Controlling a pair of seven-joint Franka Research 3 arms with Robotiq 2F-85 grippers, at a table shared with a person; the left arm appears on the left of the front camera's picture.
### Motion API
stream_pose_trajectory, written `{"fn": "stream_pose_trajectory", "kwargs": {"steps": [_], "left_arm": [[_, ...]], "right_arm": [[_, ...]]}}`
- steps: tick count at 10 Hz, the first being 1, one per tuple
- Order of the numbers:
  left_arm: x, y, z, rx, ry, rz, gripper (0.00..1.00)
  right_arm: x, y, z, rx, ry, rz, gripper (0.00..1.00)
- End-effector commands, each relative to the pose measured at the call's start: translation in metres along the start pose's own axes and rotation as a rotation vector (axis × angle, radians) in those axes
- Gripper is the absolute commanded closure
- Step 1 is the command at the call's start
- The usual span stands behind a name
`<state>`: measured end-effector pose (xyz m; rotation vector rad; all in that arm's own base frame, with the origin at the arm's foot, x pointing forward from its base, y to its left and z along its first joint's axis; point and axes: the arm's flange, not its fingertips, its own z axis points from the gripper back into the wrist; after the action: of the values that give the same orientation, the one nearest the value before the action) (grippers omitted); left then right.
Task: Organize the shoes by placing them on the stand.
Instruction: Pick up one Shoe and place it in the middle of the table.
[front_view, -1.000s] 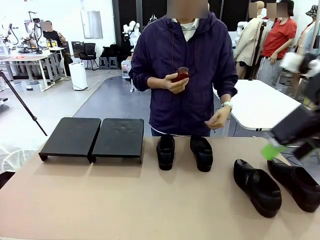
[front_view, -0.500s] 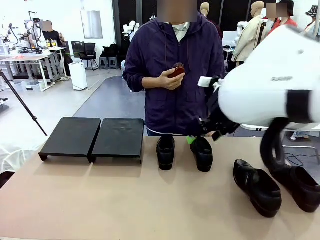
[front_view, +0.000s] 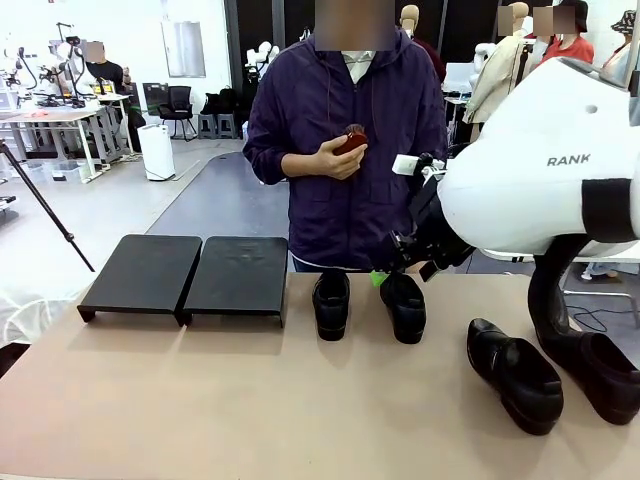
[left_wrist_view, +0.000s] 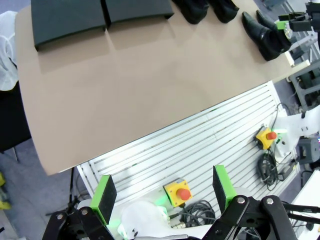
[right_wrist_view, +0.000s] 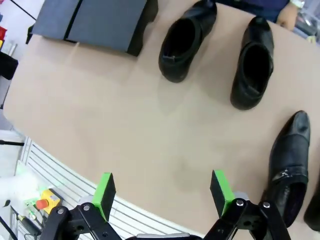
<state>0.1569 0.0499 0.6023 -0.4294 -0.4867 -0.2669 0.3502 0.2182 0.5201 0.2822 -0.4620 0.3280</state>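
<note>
shoes (front_view: 331, 303): four on table (front_view: 200, 400), far-right one partly hidden by right arm (front_view: 540, 190) | left gripper (left_wrist_view: 162, 185), right gripper (right_wrist_view: 162, 192) both released

Was a robotics lab in an open hall: grey floor (front_view: 220, 200), white desks (front_view: 50, 113) loaded with gear far left, black office chair (front_view: 180, 100) beyond, tripod (front_view: 40, 200) at left, white table (front_view: 500, 215) far right. Under the near tan table (left_wrist_view: 125, 85) edge sat a slotted metal base plate (left_wrist_view: 210, 135), yellow emergency-stop boxes (left_wrist_view: 178, 190), loose cables (left_wrist_view: 197, 214).
</note>
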Motion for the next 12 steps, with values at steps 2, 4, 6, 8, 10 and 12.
{"fn": "stream_pose_trajectory", "kwargs": {"steps": [2, 4, 6, 8, 10, 12], "left_arm": [[0.0, -0.001, 0.0, -0.008, 0.0, -0.007, 0.0], [0.0, -0.001, 0.0, -0.008, 0.0, -0.007, 0.0], [0.0, -0.001, 0.0, -0.008, 0.0, -0.007, 0.0], [0.0, -0.001, 0.0, -0.008, 0.0, -0.007, 0.0], [0.0, -0.001, 0.0, -0.008, 0.0, -0.007, 0.0], [0.0, -0.001, 0.0, -0.008, 0.0, -0.007, 0.0]], "right_arm": [[0.068, -0.021, -0.053, -0.012, 0.168, -0.135, 0.0], [0.116, -0.036, -0.088, 0.016, 0.185, -0.18, 0.0], [0.157, -0.06, -0.139, 0.02, 0.194, -0.286, 0.0], [0.181, -0.067, -0.182, -0.02, 0.219, -0.367, 0.0], [0.19, -0.066, -0.214, -0.066, 0.26, -0.402, 0.0], [0.187, -0.061, -0.235, -0.134, 0.296, -0.423, 0.0]]}}
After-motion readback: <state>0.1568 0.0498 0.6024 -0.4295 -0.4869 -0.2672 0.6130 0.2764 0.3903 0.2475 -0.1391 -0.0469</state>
